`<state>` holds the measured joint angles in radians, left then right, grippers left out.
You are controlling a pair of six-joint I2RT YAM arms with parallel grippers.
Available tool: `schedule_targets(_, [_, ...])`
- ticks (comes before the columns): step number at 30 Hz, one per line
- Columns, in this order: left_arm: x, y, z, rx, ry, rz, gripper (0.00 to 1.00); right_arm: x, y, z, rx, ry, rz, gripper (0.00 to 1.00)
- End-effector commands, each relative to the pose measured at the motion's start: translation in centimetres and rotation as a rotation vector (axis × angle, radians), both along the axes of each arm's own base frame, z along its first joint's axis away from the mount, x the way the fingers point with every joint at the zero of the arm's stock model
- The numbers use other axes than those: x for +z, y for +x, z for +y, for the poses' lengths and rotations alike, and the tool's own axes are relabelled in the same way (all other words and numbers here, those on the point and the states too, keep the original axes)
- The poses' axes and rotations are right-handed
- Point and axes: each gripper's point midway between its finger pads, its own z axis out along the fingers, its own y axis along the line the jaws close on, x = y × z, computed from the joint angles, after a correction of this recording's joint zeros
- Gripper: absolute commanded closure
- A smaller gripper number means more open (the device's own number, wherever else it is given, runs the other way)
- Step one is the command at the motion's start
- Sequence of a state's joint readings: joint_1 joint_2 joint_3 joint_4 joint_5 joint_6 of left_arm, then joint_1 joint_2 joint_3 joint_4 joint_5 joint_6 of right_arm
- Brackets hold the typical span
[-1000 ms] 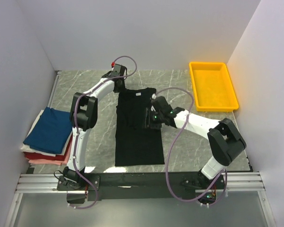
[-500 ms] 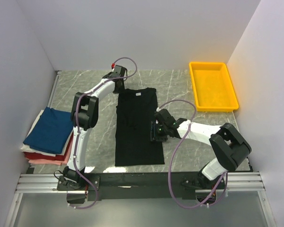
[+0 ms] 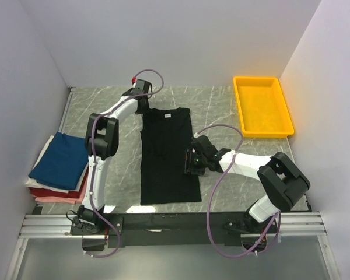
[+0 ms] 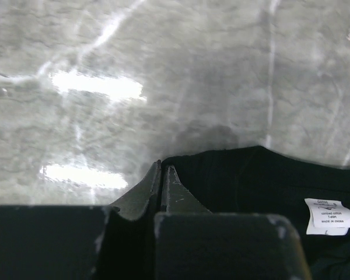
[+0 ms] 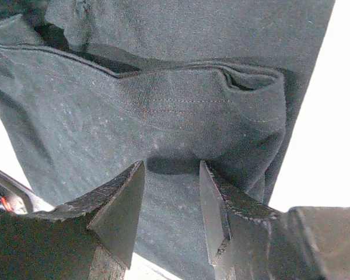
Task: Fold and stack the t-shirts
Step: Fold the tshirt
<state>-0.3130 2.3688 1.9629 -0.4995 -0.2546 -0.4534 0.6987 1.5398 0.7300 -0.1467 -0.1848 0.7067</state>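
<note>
- Here, at the far left of the tabletop [image 3: 221, 105], the folded stack [image 3: 59, 160] sits with a navy-blue shirt on top, well apart from the work.
- The left end effector [image 4: 162, 175] has its jaws pressed together on the far left shoulder corner of the black t-shirt [image 3: 166, 157], near the neck label [image 4: 329, 214].
- The shirt lies flat in the middle of the tabletop, its sides folded in to make a narrow strip. Its long axis runs far to near, with the collar pointing away from the arm bases and the hem toward them.
- I judge it to be light, limp cloth with no stiffness. It will sag and drag from any single pinch, and the layers may slide apart. Corners and doubled edges are the places to take hold, pinching through every layer.
- The right end effector [image 5: 171, 169] has its jaws spread with nothing between them, over the folded-in sleeve at the shirt's right edge.
- Farthest right, the yellow tray [image 3: 240, 111] stands well apart.
</note>
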Motion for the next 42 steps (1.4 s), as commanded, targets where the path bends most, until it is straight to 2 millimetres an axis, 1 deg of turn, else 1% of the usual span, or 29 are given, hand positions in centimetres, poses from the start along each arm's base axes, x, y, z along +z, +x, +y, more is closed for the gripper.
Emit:
schedule_targets(1, [3.9, 1.8, 1.2, 0.027, -0.06, -0.1, 1.0, -3.5, -2.3, -2.6, -0.022, -0.112, 0.08, 0.49])
schedule_targets(3, [3.8, 1.8, 1.0, 0.019, -0.088, -0.097, 1.0, -3.7, -2.5, -2.8, -0.026, -0.116, 0.087, 0.49])
schedule_targets(5, [3.8, 2.0, 1.4, 0.026, -0.121, -0.103, 1.0, -3.8, -2.5, -2.8, -0.029, -0.117, 0.091, 0.49])
schedule_targets(6, [4.0, 2.0, 1.3, 0.019, -0.149, -0.103, 1.0, -3.9, -2.5, -2.8, -0.031, -0.118, 0.095, 0.49])
schedule_targets(14, [5.5, 2.9, 2.9, 0.05, -0.293, -0.142, 1.0, -4.7, -2.9, -3.1, -0.039, -0.128, 0.116, 0.49])
schedule_targets(17, [5.3, 3.5, 3.4, 0.063, -0.29, -0.141, 1.0, -4.6, -2.8, -3.1, -0.043, -0.126, 0.112, 0.49])
schedule_targets(19, [4.7, 3.5, 3.5, 0.066, -0.287, -0.125, 1.0, -4.4, -2.6, -3.1, -0.043, -0.123, 0.104, 0.49])
schedule_targets(22, [4.1, 3.8, 3.2, 0.064, -0.295, -0.117, 0.99, -3.6, -1.9, -2.9, -0.039, -0.115, 0.085, 0.48])
schedule_targets(23, [4.0, 3.7, 3.3, 0.067, -0.296, -0.117, 0.98, -2.9, -1.2, -2.5, -0.037, -0.104, 0.064, 0.47])
schedule_targets(24, [4.2, 3.7, 3.0, 0.053, -0.307, -0.119, 0.95, -2.4, -0.7, -2.5, -0.041, -0.099, 0.054, 0.47])
schedule_targets(25, [4.3, 3.7, 3.0, 0.053, -0.305, -0.121, 0.89, -1.9, -0.1, -2.5, -0.048, -0.098, 0.042, 0.46])
schedule_targets(26, [4.9, 3.8, 3.0, 0.048, -0.306, -0.13, 0.86, -0.6, 1.1, -2.1, -0.05, -0.079, 0.005, 0.45])
schedule_targets(27, [5.2, 3.9, 3.1, 0.041, -0.296, -0.134, 0.82, 0.0, 2.0, -2.5, -0.067, -0.076, -0.008, 0.45])
schedule_targets(28, [5.6, 4.0, 3.2, 0.039, -0.293, -0.137, 0.73, 0.7, 2.9, -2.6, -0.075, -0.069, -0.024, 0.44])
schedule_targets(29, [6.5, 4.1, 3.2, 0.035, -0.293, -0.147, 0.7, 2.1, 4.4, -2.4, -0.085, -0.053, -0.062, 0.44])
schedule_targets(30, [6.8, 4.1, 3.2, 0.033, -0.291, -0.15, 0.67, 2.9, 5.4, -2.7, -0.101, -0.044, -0.078, 0.43])
schedule_targets(31, [7.3, 4.1, 3.2, 0.031, -0.289, -0.158, 0.58, 3.6, 6.6, -3.3, -0.128, -0.034, -0.093, 0.43])
schedule_targets(32, [8.2, 3.9, 3.2, 0.028, -0.292, -0.166, 0.53, 5.2, 8.2, -3.2, -0.14, -0.014, -0.134, 0.43])
schedule_targets(33, [8.6, 3.9, 3.8, 0.06, -0.275, -0.179, 0.5, 5.9, 9.2, -3.4, -0.158, -0.012, -0.158, 0.43])
schedule_targets(34, [10.0, 3.8, 4.2, 0.078, -0.269, -0.2, 0.49, 6.5, 10.4, -4.1, -0.192, -0.007, -0.174, 0.43])
schedule_targets(35, [10.2, 3.5, 4.4, 0.095, -0.266, -0.203, 0.49, 7.5, 11.7, -3.9, -0.202, 0.008, -0.194, 0.44])
schedule_targets(36, [10.7, 3.1, 4.5, 0.124, -0.28, -0.204, 0.5, 8.0, 12.7, -3.9, -0.219, 0.018, -0.212, 0.44])
schedule_targets(37, [11.4, 2.4, 5.1, 0.158, -0.276, -0.213, 0.51, 9.2, 14.1, -3.9, -0.234, 0.037, -0.24, 0.44])
schedule_targets(38, [11.8, 1.9, 5.2, 0.175, -0.285, -0.214, 0.53, 8.9, 15.0, -3.6, -0.234, 0.033, -0.239, 0.45])
schedule_targets(39, [12.2, 1.5, 5.0, 0.198, -0.309, -0.22, 0.59, 9.0, 15.8, -3.6, -0.24, 0.027, -0.238, 0.45])
schedule_targets(40, [12.5, 0.4, 5.0, 0.208, -0.315, -0.216, 0.63, 10.7, 17.6, -3.1, -0.249, 0.047, -0.274, 0.47])
schedule_targets(41, [12.8, 0.0, 5.0, 0.231, -0.324, -0.22, 0.68, 9.6, 18.6, -3.0, -0.258, 0.033, -0.254, 0.48])
schedule_targets(42, [13.9, -0.6, 4.2, 0.217, -0.337, -0.241, 0.79, 9.6, 19.4, -2.9, -0.265, 0.038, -0.254, 0.49])
